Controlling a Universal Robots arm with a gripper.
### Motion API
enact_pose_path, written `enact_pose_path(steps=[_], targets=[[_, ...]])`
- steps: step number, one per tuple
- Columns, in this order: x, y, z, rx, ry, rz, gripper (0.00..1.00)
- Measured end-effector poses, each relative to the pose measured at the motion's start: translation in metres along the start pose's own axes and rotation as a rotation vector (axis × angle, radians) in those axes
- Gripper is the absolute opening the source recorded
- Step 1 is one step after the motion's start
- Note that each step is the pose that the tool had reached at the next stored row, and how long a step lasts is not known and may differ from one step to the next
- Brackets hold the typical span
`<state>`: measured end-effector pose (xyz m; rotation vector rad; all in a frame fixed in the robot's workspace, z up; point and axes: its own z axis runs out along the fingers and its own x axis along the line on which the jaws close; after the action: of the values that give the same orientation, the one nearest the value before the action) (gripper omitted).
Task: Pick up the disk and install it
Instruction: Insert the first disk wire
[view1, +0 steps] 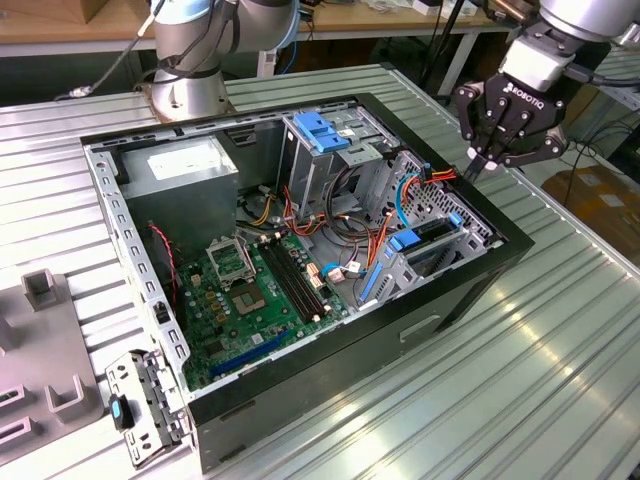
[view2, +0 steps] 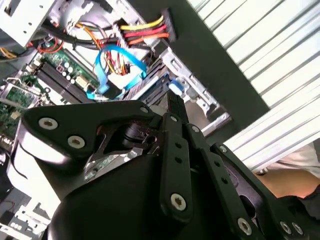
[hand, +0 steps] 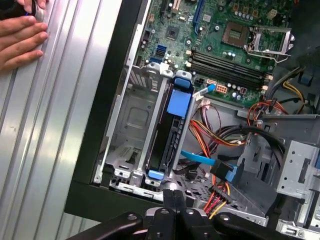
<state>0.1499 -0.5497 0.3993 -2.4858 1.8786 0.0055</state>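
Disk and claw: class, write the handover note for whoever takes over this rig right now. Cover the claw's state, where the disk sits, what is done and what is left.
Claw: shut, holding nothing, poised close over the outer end of the drive bay.
Disk: on edge in that bay, inside the open computer case, blue rails fitted.
Done: the disk is slotted into the bay.
Left: the views do not show whether it is fully seated or cabled, so check both.
Note: a person's hand rests on the table beside the case.
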Motion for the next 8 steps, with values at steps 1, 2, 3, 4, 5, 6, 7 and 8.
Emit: enact_pose_path(steps=[1, 2, 3, 4, 5, 6, 7, 8], targets=[[-0.001, -0.0021, 0.0006, -0.0001, 0.0001, -0.001, 0.11], [-0.002, -0.0043, 0.0012, -0.0001, 0.0002, -0.002, 0.11], [-0.0025, -0.0055, 0.0015, -0.0001, 0.0002, -0.003, 0.11], [-0.003, -0.0064, 0.0018, -0.0001, 0.0, -0.004, 0.11], [-0.0033, -0.0071, 0.0019, -0.0001, -0.0001, -0.007, 0.11], [-0.0036, -0.0077, 0.002, -0.0002, -0.0002, -0.011, 0.11], [-0.0037, -0.0081, 0.0022, -0.0002, -0.0003, -0.016, 0.11], [-0.0037, -0.0085, 0.0022, -0.0004, -0.0003, -0.024, 0.11]])
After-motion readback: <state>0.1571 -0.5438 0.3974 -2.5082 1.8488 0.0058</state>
